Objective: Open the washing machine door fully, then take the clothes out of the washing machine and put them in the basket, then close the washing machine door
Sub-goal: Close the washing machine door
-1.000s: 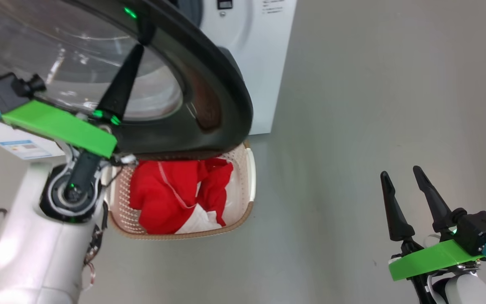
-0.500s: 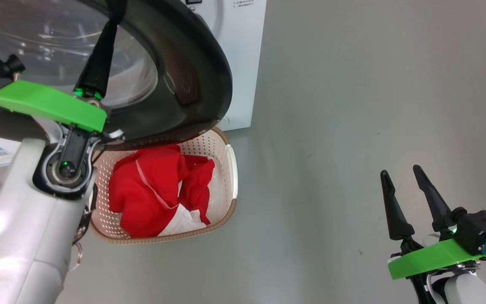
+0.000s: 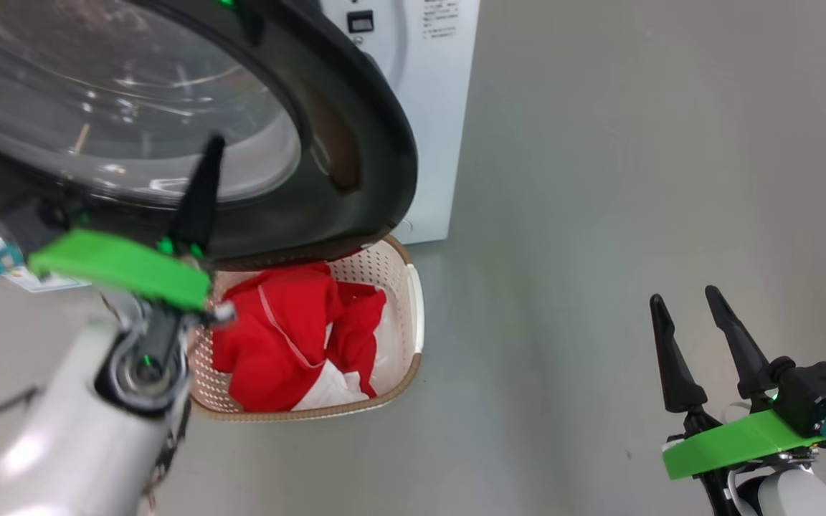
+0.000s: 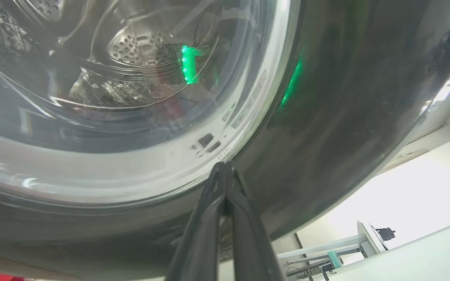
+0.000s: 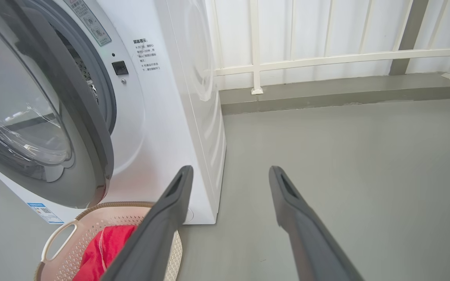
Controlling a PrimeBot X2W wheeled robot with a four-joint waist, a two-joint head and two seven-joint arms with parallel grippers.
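Note:
The washing machine door (image 3: 355,122) stands swung out, its black rim and glass bowl hanging over the basket (image 3: 413,315). My left gripper (image 3: 211,147) is shut and holds nothing. It points up in front of the glass. In the left wrist view the left gripper (image 4: 223,167) has its tips at the seam between the door's (image 4: 346,97) black rim and its glass. The red and white clothes (image 3: 277,344) lie in the basket. The washing machine (image 3: 442,143) stands behind. My right gripper (image 3: 684,299) is open over bare floor at the lower right. The right wrist view has the right gripper (image 5: 229,169), washing machine (image 5: 162,117), door (image 5: 92,128), basket (image 5: 53,238) and clothes (image 5: 104,249).
Grey floor (image 3: 599,215) spreads to the right of the machine and the basket. A white railing (image 5: 326,58) on a low kerb closes off the far side. The basket sits tight against the machine's front, under the door's lower edge.
The head camera has shifted. My left gripper has drawn back down from the door's upper rim to the front of the glass. The right gripper has kept its place.

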